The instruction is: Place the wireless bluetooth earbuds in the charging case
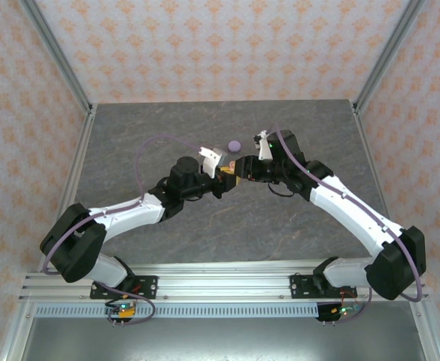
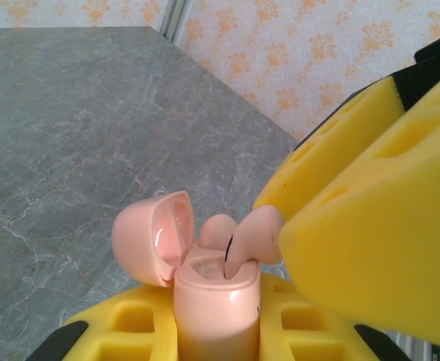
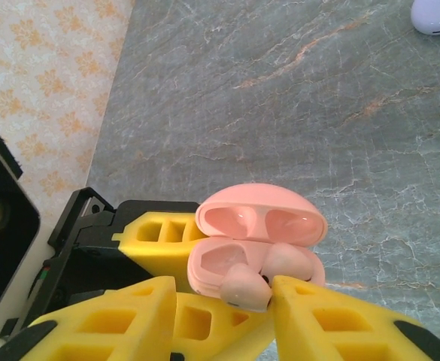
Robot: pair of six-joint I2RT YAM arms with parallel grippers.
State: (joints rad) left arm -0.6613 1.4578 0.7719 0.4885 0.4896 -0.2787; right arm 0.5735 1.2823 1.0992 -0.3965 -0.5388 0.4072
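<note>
A grey, marbled tabletop (image 1: pixel 220 226) is being enclosed by walls (image 1: pixel 204 45) papered in an orange floral print. A smooth, rounded pink case (image 3: pixel 257 248), lid open, is being clamped narrowly between the left hand's (image 1: pixel 223 179) yellow foam pads (image 2: pixel 99 331) above mid-tabletop. A glossy pink earbud (image 3: pixel 244 289) is being reached for by the right hand (image 1: pixel 240 173) at the case's mouth, beside a second earbud (image 3: pixel 287 263) seated inside. A lilac case (image 1: pixel 234 144) is being borne by the tabletop just beyond.
</note>
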